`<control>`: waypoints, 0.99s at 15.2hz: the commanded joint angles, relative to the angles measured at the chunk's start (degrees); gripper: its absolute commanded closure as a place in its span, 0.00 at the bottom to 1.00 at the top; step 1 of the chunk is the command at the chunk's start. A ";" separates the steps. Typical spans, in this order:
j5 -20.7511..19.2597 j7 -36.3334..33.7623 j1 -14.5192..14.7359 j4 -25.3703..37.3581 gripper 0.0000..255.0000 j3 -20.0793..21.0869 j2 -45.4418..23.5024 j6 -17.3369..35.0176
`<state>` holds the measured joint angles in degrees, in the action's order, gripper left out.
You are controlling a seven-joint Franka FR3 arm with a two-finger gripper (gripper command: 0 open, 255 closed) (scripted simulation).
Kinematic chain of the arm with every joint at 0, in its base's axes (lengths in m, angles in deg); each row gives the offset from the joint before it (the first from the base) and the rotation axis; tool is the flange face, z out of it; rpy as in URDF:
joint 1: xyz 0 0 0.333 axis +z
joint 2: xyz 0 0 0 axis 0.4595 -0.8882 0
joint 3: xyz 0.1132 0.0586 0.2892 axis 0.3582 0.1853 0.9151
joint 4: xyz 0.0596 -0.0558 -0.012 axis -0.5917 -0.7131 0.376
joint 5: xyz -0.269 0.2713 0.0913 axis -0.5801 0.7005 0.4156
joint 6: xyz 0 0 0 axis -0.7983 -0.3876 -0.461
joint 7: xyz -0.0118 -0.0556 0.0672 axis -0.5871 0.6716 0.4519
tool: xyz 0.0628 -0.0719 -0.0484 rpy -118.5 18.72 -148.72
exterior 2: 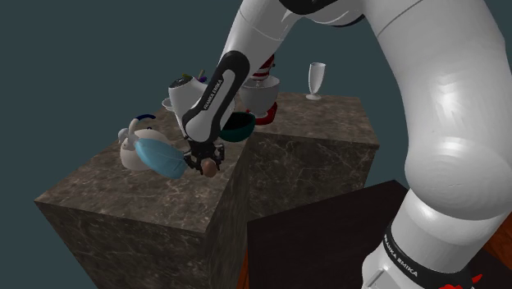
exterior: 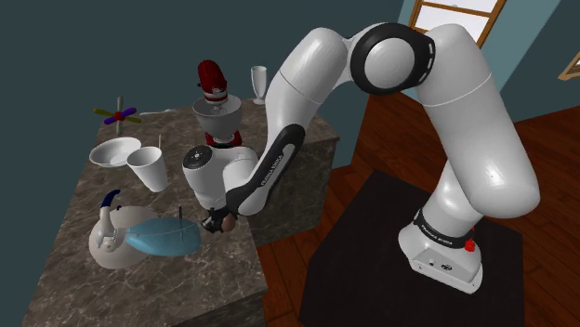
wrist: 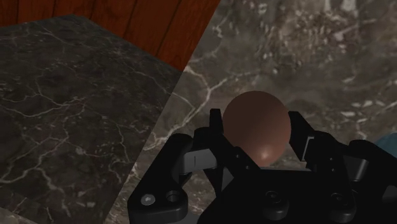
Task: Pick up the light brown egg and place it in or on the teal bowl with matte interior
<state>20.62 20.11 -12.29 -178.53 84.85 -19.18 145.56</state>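
**Egg aloft, slip risk ahead**

Tool (wrist: 256, 130) clamped on the light brown egg (exterior 2: 210, 167), just above the surface (exterior 2: 123, 193) near its edge. A jolt could squirt that round shell out and overboard. Teal bowl (exterior 2: 240, 130) waits beyond, behind the forearm (exterior 2: 215, 90).

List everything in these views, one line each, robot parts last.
Egg: one, light brown, clasped between the fingers.
Dark teal bowl: one, behind the arm, beside the mixer.
Light blue vase-like thing: one, on its side beside the gripper.
Teapot: one, white with a blue handle, against the light blue vase-like thing.
Cup: one, white, mid-counter.
White bowl: one, beside the cup.
Mixer: one, red with a white bowl, far end.
Wine glass: one, white, far corner.
Cross-shaped thing: one, purple and green, far edge.
Counter: one, dark marble.
Arm: one, white, dark joints.
Gripper: one, black, shut on the egg.
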 commanded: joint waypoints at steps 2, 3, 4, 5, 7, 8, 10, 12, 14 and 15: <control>0.74 0.59 -0.55 -0.89 1.00 0.73 1.92 -1.01; 1.03 0.84 -0.74 -1.13 1.00 1.00 2.56 -1.41; 1.33 1.08 -0.94 -1.35 1.00 1.27 3.20 -1.82; 1.63 1.33 -1.13 -1.56 1.00 1.53 3.84 -2.23; 2.24 1.85 -1.51 -1.94 1.00 2.06 5.09 -3.07; 2.56 2.11 -1.70 -2.12 1.00 2.33 5.72 -3.50; 3.20 2.64 -2.07 -2.43 1.00 2.85 6.94 -4.37; 3.86 3.18 -2.44 -2.68 1.00 3.36 8.15 -5.25; 4.54 3.73 -2.79 -2.89 1.00 3.86 9.33 -6.16; 4.88 4.01 -2.96 -2.98 1.00 4.11 9.92 -6.62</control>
<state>25.13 23.77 -14.95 -181.15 88.70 -10.06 139.33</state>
